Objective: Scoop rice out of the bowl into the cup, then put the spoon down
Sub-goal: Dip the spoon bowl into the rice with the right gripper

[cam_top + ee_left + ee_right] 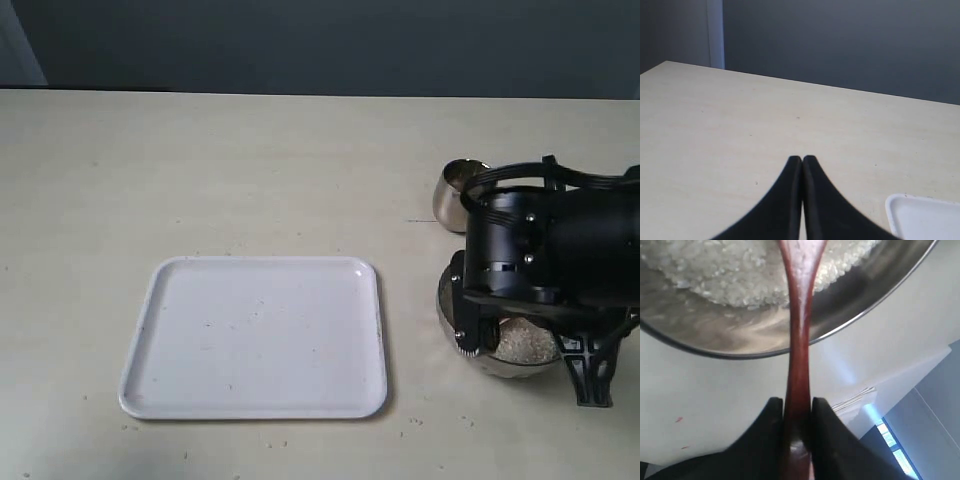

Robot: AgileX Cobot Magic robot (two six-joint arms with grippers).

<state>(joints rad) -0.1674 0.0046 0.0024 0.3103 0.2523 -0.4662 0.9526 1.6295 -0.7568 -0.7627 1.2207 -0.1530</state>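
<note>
My right gripper (797,405) is shut on the handle of the reddish-brown wooden spoon (798,325), which reaches into the wide silver bowl (765,337). Its head is out of the frame, above the white rice (730,270). In the exterior view the right arm covers most of the bowl (452,318), with a patch of rice (525,342) showing beneath it. The small silver cup (452,195) stands just behind the bowl, partly hidden by the arm. My left gripper (802,160) is shut on nothing, over bare table, and does not show in the exterior view.
A white rectangular tray (260,335) lies on the cream table left of the bowl; its corner (920,217) shows in the left wrist view. A few loose grains dot the table near the tray's front edge.
</note>
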